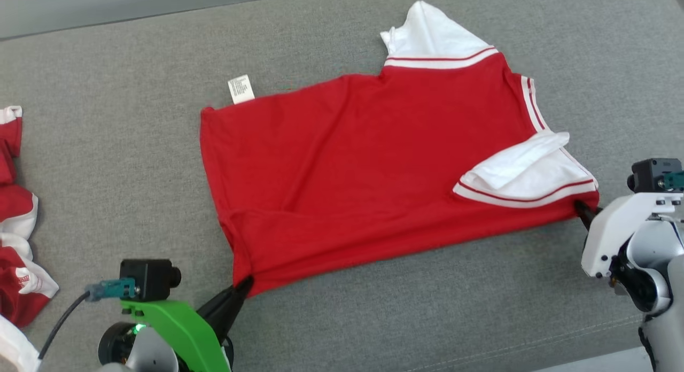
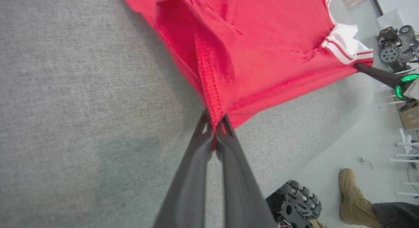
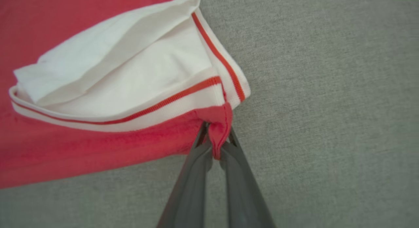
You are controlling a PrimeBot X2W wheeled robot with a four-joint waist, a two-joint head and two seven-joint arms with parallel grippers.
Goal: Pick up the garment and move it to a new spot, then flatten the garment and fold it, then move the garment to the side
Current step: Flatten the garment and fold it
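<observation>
Both grippers pinch the near edge of the red garment (image 1: 363, 163). It lies spread across the middle of the grey surface (image 1: 133, 158), with its white-trimmed sleeves toward the right edge. The head view takes in a white care label (image 1: 241, 88) at the garment's far left corner. It also shows a heap of other red-and-white clothes (image 1: 16, 243) at the surface's left edge. The left wrist view adds a person's tan boot (image 2: 352, 198) on the floor beyond the near edge. The left gripper (image 2: 214, 123) is closed tight on the stitched seam at the garment's near left corner. The right gripper (image 3: 216, 139) is clamped on a fold of red cloth just below the white sleeve (image 3: 131, 80).
</observation>
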